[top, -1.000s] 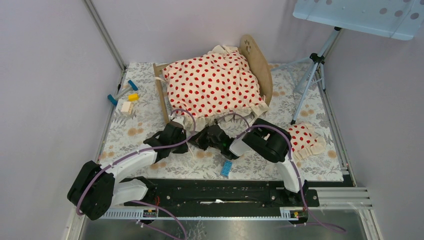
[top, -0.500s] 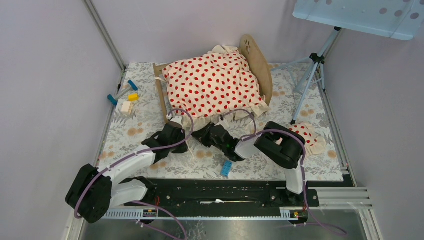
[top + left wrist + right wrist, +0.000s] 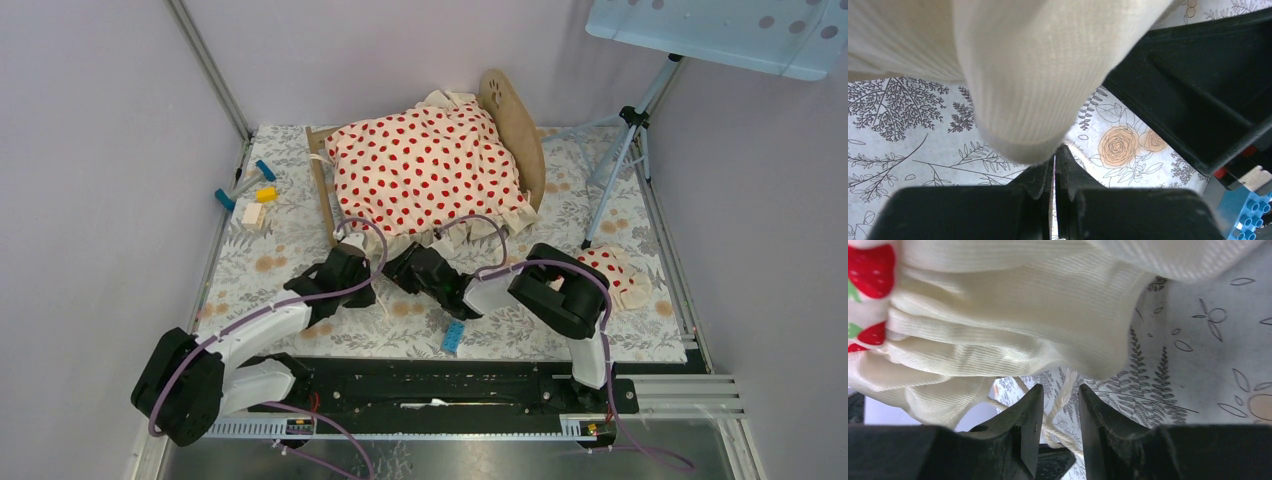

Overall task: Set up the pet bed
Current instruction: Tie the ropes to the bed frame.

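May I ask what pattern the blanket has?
The blanket is cream with red strawberries; clearest in right wrist view.

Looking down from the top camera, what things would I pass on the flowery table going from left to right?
First the little toy blocks → the pet bed under its strawberry-print blanket → the small strawberry-print pillow.

Top view looks down over the table (image 3: 250,290); both wrist views sit close, apparently sharing the blanket ruffle (image 3: 998,315).

A lab test cell: plain walls (image 3: 90,150), aluminium corner post (image 3: 208,68), a tripod (image 3: 622,150) and a perforated overhead panel (image 3: 720,30).
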Robot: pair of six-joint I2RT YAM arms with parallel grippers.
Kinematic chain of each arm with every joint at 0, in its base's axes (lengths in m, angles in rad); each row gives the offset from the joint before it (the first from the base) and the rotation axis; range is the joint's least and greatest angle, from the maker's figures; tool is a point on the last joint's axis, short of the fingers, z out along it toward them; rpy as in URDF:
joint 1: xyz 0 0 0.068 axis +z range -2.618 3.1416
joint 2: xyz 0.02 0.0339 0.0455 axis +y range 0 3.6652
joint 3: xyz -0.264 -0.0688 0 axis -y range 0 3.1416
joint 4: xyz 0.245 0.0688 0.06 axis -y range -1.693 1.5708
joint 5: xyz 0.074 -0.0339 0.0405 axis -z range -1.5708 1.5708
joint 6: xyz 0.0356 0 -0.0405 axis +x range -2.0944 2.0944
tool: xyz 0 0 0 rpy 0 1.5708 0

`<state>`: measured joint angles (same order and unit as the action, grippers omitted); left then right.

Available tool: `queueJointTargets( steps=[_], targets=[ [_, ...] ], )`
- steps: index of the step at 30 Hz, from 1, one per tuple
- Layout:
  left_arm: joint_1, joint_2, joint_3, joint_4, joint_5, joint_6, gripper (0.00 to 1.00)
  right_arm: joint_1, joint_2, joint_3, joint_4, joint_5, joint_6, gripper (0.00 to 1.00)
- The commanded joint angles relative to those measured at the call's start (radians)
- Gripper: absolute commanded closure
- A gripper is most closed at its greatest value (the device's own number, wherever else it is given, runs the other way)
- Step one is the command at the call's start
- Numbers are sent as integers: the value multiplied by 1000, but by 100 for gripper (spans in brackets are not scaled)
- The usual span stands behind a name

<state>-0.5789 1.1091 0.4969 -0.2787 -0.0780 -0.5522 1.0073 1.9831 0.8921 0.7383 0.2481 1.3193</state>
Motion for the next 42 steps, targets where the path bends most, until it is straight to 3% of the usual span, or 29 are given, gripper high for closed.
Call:
queueJointTargets(
  steps=[1, 7, 28, 42],
  targets=[
    [-1, 16, 16, 1, -22, -21, 100, 7, 21, 67, -61, -7, 46, 59],
    [-1, 40, 34, -41, -69, -54, 100, 10, 38, 94, -112, -16, 57, 54],
    [5, 77, 41, -69, -87, -78, 100, 14, 149, 169, -70, -80, 63, 53],
    [8, 85, 42, -57, -75, -69, 100, 17, 209, 175, 17, -187, 40, 62]
  ],
)
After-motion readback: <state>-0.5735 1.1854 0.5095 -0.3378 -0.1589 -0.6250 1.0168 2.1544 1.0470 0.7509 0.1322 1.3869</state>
